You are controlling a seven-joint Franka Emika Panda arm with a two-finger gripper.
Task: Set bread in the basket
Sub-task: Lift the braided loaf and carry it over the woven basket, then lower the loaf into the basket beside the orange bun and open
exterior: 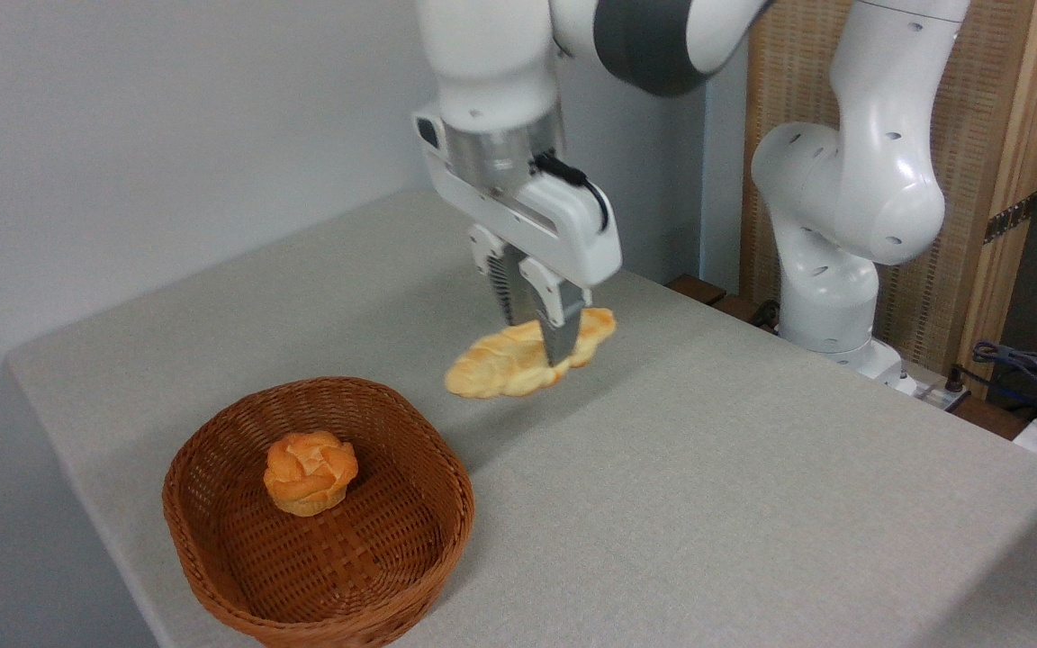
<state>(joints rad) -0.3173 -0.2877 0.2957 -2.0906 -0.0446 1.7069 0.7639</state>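
Bread point(505, 360) — pinched mid-length | jaws closed on it — lifted

A small round orange-brown bun point(311, 472) sat toward the front left, well away from the grey table's point(707, 468) right edge. The table had a cloth-like, speckled surface, and its far corner ran up to a plain pale wall point(149, 135). Beyond the table's far right edge stood a wooden panel point(1005, 135) with a woven, slatted face and a lighter timber frame. A tangle of dark cables point(1027, 369) lay off the table's right edge, low down.
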